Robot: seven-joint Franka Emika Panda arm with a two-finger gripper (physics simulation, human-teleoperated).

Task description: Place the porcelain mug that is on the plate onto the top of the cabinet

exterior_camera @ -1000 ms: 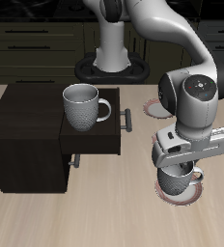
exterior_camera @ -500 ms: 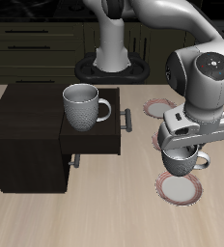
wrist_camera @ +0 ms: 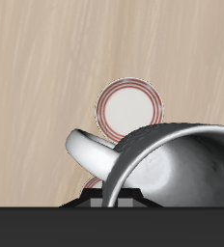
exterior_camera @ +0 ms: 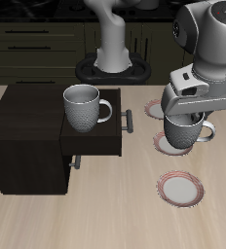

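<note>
The mug (exterior_camera: 184, 131) hangs in the air clamped in the gripper (exterior_camera: 188, 115), above the table (exterior_camera: 105, 209) and beside the cabinet (exterior_camera: 32, 136). A second mug (exterior_camera: 83, 106) stands on the cabinet's open drawer. The plate (exterior_camera: 181, 189) below lies bare.

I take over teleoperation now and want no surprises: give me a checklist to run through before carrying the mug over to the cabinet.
1. The gripper holds the porcelain mug: ok.
2. Mug lifted off the plate: ok.
3. Mug upright: ok, as far as the exterior view shows.
4. Finger contact on the rim: ok.
5. Free spot on the cabinet top: ok, bare beside the second mug.
6. Open drawer juts toward the path: not ok, stay above it.
</note>
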